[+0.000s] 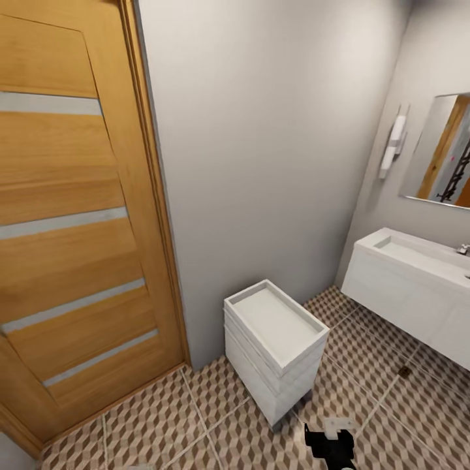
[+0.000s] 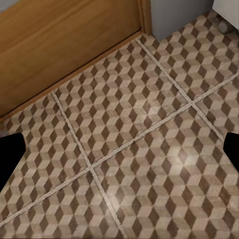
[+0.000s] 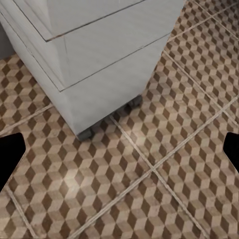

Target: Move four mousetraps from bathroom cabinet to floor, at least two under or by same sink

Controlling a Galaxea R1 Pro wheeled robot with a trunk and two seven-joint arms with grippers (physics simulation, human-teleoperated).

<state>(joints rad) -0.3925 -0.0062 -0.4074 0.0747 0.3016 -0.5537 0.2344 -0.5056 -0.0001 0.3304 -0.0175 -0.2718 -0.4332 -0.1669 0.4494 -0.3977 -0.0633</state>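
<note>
The mousetraps are out of view. The bathroom floor (image 1: 163, 424) of brown and beige cube-pattern tiles spreads below me. The white wall-hung sink (image 1: 418, 287) with its chrome tap (image 1: 463, 249) hangs at the right. My right gripper (image 1: 329, 447) is low at the bottom edge of the head view, just in front of the small white drawer unit. In the right wrist view it (image 3: 119, 154) stands open over bare tiles, with nothing between its fingers. My left gripper (image 2: 119, 154) is open too, above bare floor (image 2: 129, 144) near the door's foot.
A small white drawer unit (image 1: 274, 346) on little feet stands against the grey wall (image 1: 261, 143). A tall wooden door (image 1: 72, 215) is at the left. A mirror (image 1: 444, 150) hangs above the sink. A dark floor drain (image 1: 405, 371) sits below the sink.
</note>
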